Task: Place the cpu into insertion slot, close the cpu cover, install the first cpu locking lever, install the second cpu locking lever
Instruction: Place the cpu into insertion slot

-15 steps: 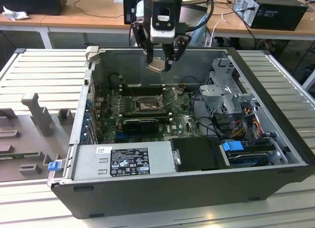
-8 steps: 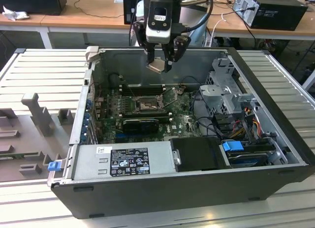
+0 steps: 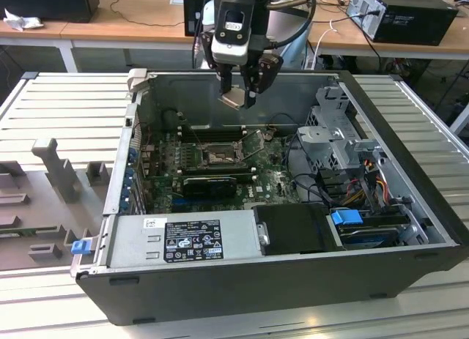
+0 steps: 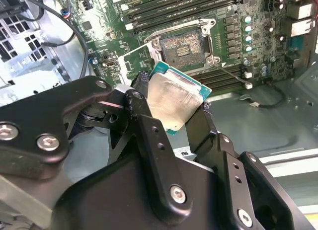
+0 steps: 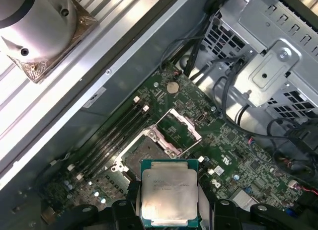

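The cpu (image 3: 234,98) was held clamped in the pincer (image 3: 241,97), upper centre of the exterior view; the insertion slot (image 3: 218,157) was left uncovered mid-frame, well below; the cpu cover (image 5: 179,127) was raised.

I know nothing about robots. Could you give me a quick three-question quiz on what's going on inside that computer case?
1. True or false: the cpu already lies in the insertion slot.
2. What is the gripper shut on? A) a cable B) the cpu C) a memory stick
3. Fill the gap: the cpu cover stands ____, swung up off the slot.

Key: 1 false; the chip hangs above the motherboard, gripped by its edges, and the slot is bare. 2 B. 3 open.
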Robot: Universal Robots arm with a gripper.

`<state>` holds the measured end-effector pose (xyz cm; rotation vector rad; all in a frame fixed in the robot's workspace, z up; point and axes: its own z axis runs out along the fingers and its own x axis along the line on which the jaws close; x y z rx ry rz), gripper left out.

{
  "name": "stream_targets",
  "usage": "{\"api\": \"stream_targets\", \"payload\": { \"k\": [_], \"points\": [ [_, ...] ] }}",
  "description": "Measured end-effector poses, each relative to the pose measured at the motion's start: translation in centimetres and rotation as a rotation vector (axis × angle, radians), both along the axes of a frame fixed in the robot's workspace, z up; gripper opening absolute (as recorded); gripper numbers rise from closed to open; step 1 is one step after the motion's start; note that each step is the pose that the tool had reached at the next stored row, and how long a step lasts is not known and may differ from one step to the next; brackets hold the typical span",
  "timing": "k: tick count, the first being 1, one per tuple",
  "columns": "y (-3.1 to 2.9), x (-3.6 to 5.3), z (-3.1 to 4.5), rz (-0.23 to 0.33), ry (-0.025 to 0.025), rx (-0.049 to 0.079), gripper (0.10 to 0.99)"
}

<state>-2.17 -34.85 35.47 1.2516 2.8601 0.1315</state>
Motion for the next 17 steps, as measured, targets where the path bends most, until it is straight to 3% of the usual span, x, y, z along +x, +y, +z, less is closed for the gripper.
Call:
{"api": "stream_targets", "payload": {
  "k": [8,14,17],
  "points": [
    [0.00,0.00,-0.03,-0.076,0.0000,0.000,0.541],
    [0.00,0.00,-0.08,-0.190,0.0000,0.000,0.541],
    [0.00,0.00,-0.13,-0.280,0.0000,-0.001,0.541]
  ]
}}
